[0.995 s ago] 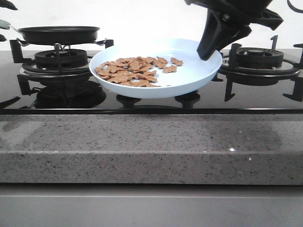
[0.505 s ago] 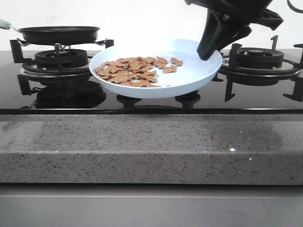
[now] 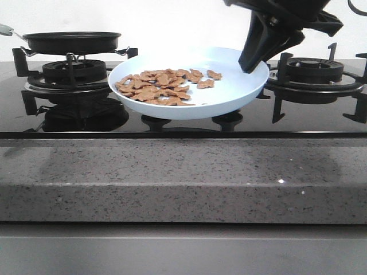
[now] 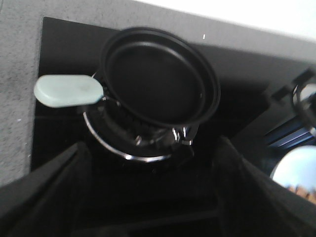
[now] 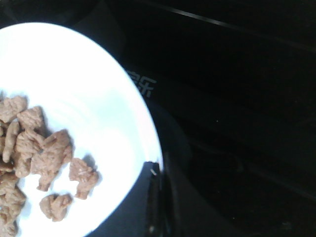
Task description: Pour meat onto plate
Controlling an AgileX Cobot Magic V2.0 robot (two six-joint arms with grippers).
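Lying left of right end effector (image 3: 250, 64): meat (image 3: 163, 86)

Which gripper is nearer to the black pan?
Left. The left gripper is above the pan on its burner; the right gripper is at the plate's far rim.

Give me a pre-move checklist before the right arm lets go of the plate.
1. Meat all on the plate: ok.
2. Frying pan emptied and back on its burner: ok.
3. Right tool closed on the plate's rim: ok.
4. Plate level: not ok, tilted, right side higher.
5. Plate resting on the stove: cannot tell.
6. Left tool clear of the pan: ok, open above it.
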